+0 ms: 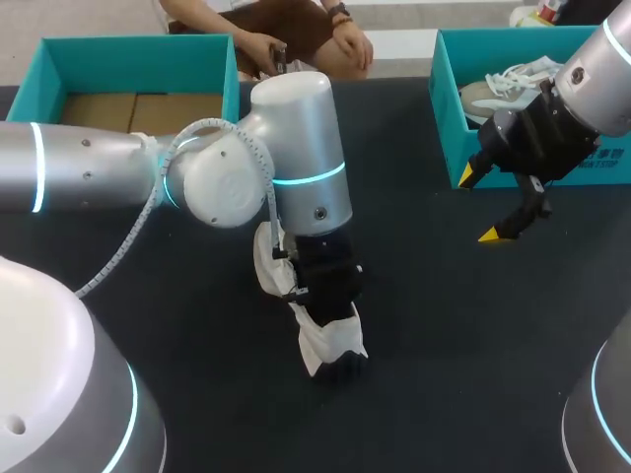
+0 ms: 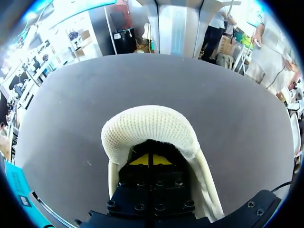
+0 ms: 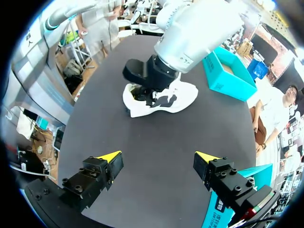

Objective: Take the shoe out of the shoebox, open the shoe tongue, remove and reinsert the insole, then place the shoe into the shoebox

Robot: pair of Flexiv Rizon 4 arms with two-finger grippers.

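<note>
A white shoe (image 1: 320, 340) lies on the black table (image 1: 444, 345) near its middle. My left gripper (image 1: 330, 305) points down into the shoe's opening. In the left wrist view its yellow tips (image 2: 151, 160) are pressed together inside the shoe, behind the padded mesh heel collar (image 2: 149, 126); I cannot see anything thin pinched between them. My right gripper (image 1: 480, 205) hovers open and holds nothing, just in front of the right teal shoebox (image 1: 449, 118). In the right wrist view its fingers (image 3: 111, 159) stand wide apart, with the shoe (image 3: 183, 97) and my left gripper (image 3: 145, 76) well ahead.
The right shoebox holds another white shoe (image 1: 503, 84) with laces. A second teal box (image 1: 138, 49) with a brown cardboard floor stands at the back left, also seen as the teal box (image 3: 228, 71) beyond the shoe. My left arm's big elbow (image 1: 266, 148) hangs over the table's middle.
</note>
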